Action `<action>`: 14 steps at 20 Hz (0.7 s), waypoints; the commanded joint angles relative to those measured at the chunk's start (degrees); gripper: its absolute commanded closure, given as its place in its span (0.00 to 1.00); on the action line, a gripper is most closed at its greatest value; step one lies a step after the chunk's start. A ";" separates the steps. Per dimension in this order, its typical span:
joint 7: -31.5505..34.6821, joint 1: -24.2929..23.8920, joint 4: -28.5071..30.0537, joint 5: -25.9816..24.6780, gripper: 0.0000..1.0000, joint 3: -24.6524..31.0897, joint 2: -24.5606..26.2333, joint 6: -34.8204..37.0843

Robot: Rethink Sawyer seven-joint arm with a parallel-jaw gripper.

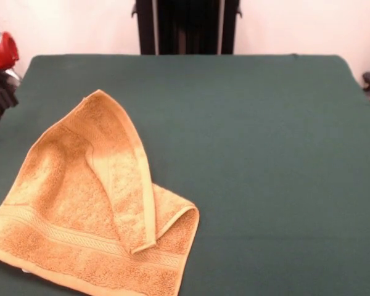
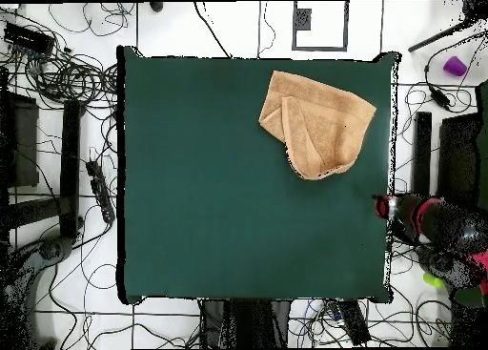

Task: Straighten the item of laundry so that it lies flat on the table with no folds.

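Observation:
The golden-orange towel (image 1: 80,209) lies crumpled at the near left of the green table (image 1: 253,154) in the front view. One part is folded over itself as a long flap (image 1: 132,185), running from a peak at the far side down to the striped band near the front edge. In the overhead view the towel (image 2: 315,122) sits at the table's upper right, close to the table's edge (image 2: 393,136). The red and black arm (image 2: 419,220) is drawn back off the table's side, well apart from the towel. It also shows at the left edge of the front view (image 1: 1,52). The gripper is closed and empty.
A black stand (image 1: 188,24) stands behind the table's far edge. Cables and black boxes (image 2: 71,165) lie on the floor around the table. A purple cup (image 2: 455,66) sits on the floor at the overhead view's upper right.

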 commanded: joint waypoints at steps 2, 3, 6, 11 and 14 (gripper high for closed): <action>6.77 10.13 3.32 8.31 1.00 5.90 -0.77 3.05; 8.07 11.27 2.40 9.32 1.00 5.30 -0.44 2.65; 10.38 13.73 0.76 11.85 1.00 4.14 0.46 0.17; 13.19 18.94 -4.33 14.43 1.00 0.28 2.45 -1.53; 14.66 22.35 -6.58 14.67 1.00 -2.41 4.77 -3.31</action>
